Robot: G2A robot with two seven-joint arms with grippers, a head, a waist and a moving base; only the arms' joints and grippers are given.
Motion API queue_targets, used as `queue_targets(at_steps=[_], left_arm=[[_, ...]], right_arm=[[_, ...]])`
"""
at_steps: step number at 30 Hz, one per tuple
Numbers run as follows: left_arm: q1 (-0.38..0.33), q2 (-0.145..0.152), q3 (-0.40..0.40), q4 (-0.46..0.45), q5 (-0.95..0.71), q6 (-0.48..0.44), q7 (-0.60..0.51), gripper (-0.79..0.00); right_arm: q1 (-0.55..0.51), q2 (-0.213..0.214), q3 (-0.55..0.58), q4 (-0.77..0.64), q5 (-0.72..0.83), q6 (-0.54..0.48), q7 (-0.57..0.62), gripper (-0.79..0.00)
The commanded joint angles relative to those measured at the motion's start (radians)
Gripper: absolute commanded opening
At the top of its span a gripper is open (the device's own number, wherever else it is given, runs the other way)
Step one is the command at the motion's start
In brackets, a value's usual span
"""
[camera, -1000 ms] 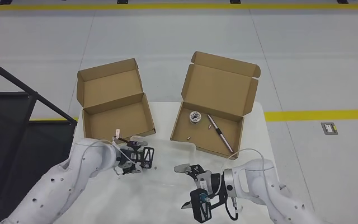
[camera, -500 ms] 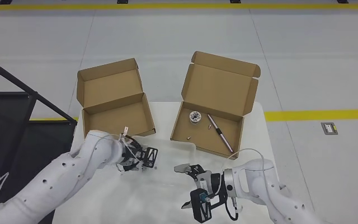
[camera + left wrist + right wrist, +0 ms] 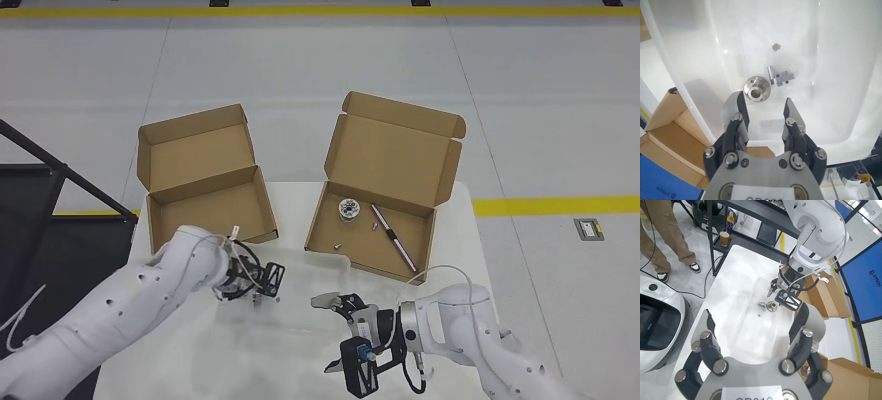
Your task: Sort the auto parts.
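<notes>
Left gripper (image 3: 262,282) (image 3: 763,96): sits left of centre in the lower half of the top view, just below the left cardboard box (image 3: 210,210). Its fingers are spread apart and hold nothing. It hangs over a clear plastic tray (image 3: 829,113) (image 3: 757,340) on the white table (image 3: 300,370).

Parts in the tray:
- A round metal flange (image 3: 757,91) (image 3: 771,306) lies flat, just beside one fingertip (image 3: 740,96) of the left gripper and in line with the gap between the fingers.
- A small metal bracket (image 3: 780,77) (image 3: 762,305) lies just beside the flange, on the side away from the gripper. Whether the two touch cannot be told.
- A tiny dark piece (image 3: 776,47) (image 3: 759,315) lies farther along the tray floor, apart from both.

Right gripper (image 3: 335,335) (image 3: 756,310): sits at lower centre of the top view, well apart from the left gripper. Its fingers are wide apart and empty.

Right cardboard box (image 3: 340,150): stands open at upper right of centre in the top view. It contains a round part (image 3: 348,208), a thin rod (image 3: 393,237) and a small screw (image 3: 339,245). The left cardboard box stands open at upper left.
</notes>
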Motion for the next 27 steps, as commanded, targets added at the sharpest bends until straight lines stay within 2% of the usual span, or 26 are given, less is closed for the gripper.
queue_targets(at_steps=[1,2,6,12,14,20,24,27], left_arm=[[-0.001,-0.017,0.002,0.028,0.004,0.0,0.012,-0.154],[-0.003,-0.026,0.002,0.042,0.01,0.0,0.017,-0.194],[0.0,-0.064,-0.003,0.092,0.043,0.0,0.031,-0.203],[-0.003,-0.115,-0.004,0.167,0.094,0.0,0.052,-0.277],[-0.006,-0.128,0.003,0.189,0.113,0.0,0.057,-0.348],[-0.021,-0.161,0.025,0.254,0.133,0.0,0.09,-0.274],[-0.036,-0.18,0.042,0.291,0.138,0.0,0.111,-0.323],[-0.046,-0.192,0.06,0.314,0.137,0.0,0.134,-0.397]], right_arm=[[0.0,0.0,0.0,0.0,0.0,0.0,0.0,0.0],[0.0,0.0,0.0,0.0,0.0,0.0,0.0,0.0],[0.0,0.0,0.0,0.0,0.0,0.0,0.0,0.0],[0.0,0.0,0.0,0.0,0.0,0.0,0.0,0.0],[0.0,0.0,0.0,0.0,0.0,0.0,0.0,0.0],[0.0,0.0,0.0,0.0,0.0,0.0,0.0,0.0],[0.0,0.0,0.0,0.0,0.0,0.0,0.0,0.0],[0.0,0.0,0.0,0.0,0.0,0.0,0.0,0.0]])
